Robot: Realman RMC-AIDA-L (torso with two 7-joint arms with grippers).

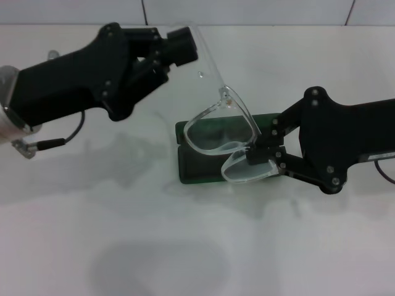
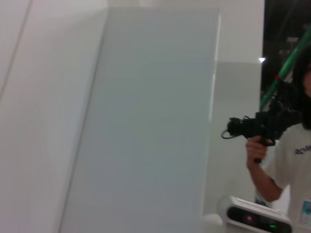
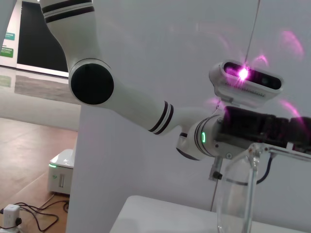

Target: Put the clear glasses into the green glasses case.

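Observation:
The clear glasses (image 1: pixel 217 137) hang tilted well above the green glasses case (image 1: pixel 187 168), which lies open on the white table. My left gripper (image 1: pixel 176 49) is up at the back left, shut on the tip of one clear arm that stretches out from the frame. From the right, my right gripper (image 1: pixel 260 150) is shut on the frame between the lenses, over the case. In the right wrist view a clear lens (image 3: pixel 236 196) stands close up, with the left gripper (image 3: pixel 257 130) behind it. The left wrist view shows neither the glasses nor the case.
The white table (image 1: pixel 185 253) spreads out in front of the case. A white wall runs along the back edge. In the left wrist view a person (image 2: pixel 284 155) holds a camera rig beside a wall panel.

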